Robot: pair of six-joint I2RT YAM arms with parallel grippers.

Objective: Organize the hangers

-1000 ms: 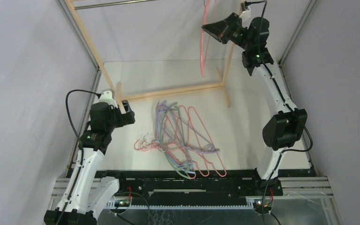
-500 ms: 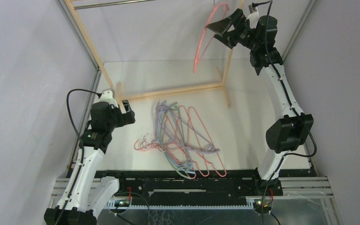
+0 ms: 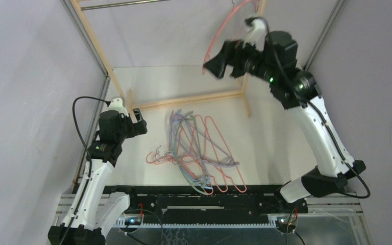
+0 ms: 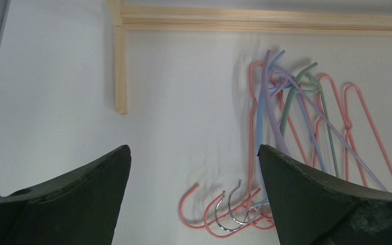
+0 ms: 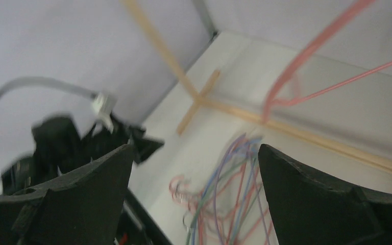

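The rack's [image 3: 194,99] right post stands just behind the raised right gripper [image 5: 195,150], its jaws spread and empty beside a hanging pink hanger [image 3: 218,29]. The other hangers [image 3: 199,148] lie heaped mid-table, near the rack's base bar. The left gripper [image 4: 194,149] gapes empty at their left.

Left arm [image 3: 93,186] and right arm [image 3: 320,137]: white shells, black joint housings. Black cable [image 3: 76,122] looped at each wrist; small green lights [image 3: 96,149].
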